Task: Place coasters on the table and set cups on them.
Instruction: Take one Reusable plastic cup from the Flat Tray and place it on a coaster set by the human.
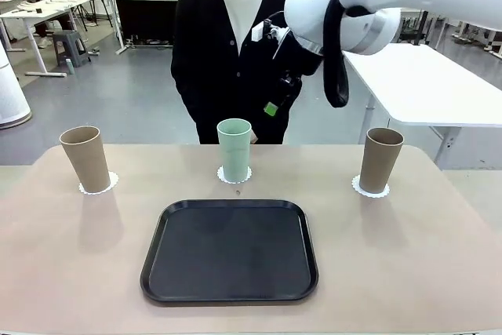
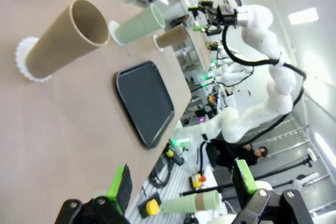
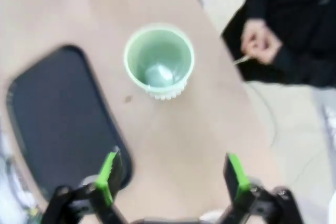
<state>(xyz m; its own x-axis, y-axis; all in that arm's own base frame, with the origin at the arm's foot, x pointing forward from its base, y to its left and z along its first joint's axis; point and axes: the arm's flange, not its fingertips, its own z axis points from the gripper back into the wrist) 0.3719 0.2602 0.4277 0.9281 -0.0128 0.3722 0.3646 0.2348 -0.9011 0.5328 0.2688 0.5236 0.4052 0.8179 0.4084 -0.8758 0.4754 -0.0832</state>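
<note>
Broadly, the beige table (image 1: 439,256) spans the front view, with a person in a black cardigan (image 1: 204,45) standing at its far edge. Near the middle lies a black rounded-square tray (image 1: 230,251), bare on top. Beyond it stand three cups in a row, each on a white lace-edged coaster: a tan cup (image 1: 85,158) on the far left with its coaster (image 1: 99,186), a mint green cup (image 1: 234,149) at the far centre on its coaster (image 1: 234,175), and a second tan cup (image 1: 380,160) on the far right over its coaster (image 1: 371,188). The right arm hangs high above the far right of the table, its gripper (image 1: 276,92) in front of the person's torso, well apart from every cup.

The right wrist view looks straight down into the mint green cup, showing its hollow inside and the scalloped rim of the coaster beneath, and also the person's clasped hands (image 3: 260,40) past the table's edge, which the front view mostly hides behind that cup. That gripper (image 3: 173,174) is spread wide and holds nothing.

The left wrist view sees the table sideways, the three cups in a line beside the tray, and the left gripper (image 2: 181,182) released, jaws apart and bare, off the table's near side. No writing or brand mark can be read on anything.
</note>
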